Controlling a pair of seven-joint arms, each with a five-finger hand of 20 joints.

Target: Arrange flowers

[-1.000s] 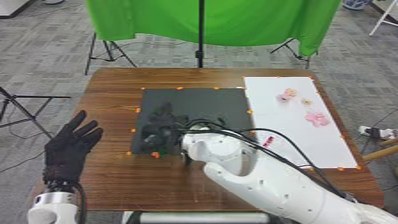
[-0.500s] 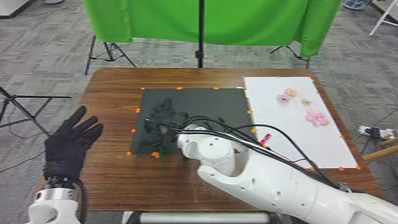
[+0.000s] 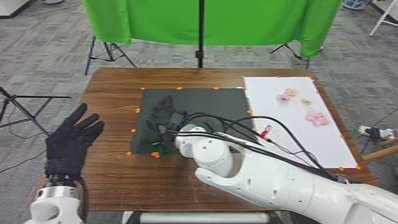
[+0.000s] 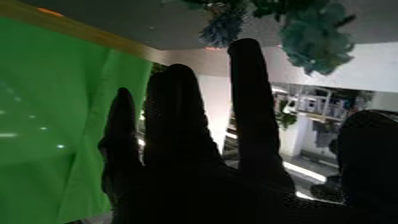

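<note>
Over the black mat [image 3: 226,97], my right hand [image 3: 163,116] has its fingers straight. Dark green foliage [image 3: 159,149] shows by the mat's near-left corner, close below that hand. In the right wrist view my right hand [image 4: 253,120] is open, holding nothing visible; a blue-green flower [image 4: 322,37] and a darker bluish flower [image 4: 222,26] are beyond its fingertips. Pink flowers [image 3: 317,118] and a pink-orange bloom [image 3: 290,93] lie on the white sheet [image 3: 329,145]. My left hand [image 3: 69,150] is open at the table's left side.
The brown table [image 3: 115,182] surrounds the mat, with orange markers [image 3: 155,155] around its edges. A red object [image 3: 266,131] is above the white sheet's left part, attached to the right arm's black cables. A green cloth [image 3: 147,22] hangs behind the table.
My right hand has shifted slightly toward the far side of the mat, and its fingers look about as open as before. More green foliage shows below it. My left hand has moved slightly forward.
</note>
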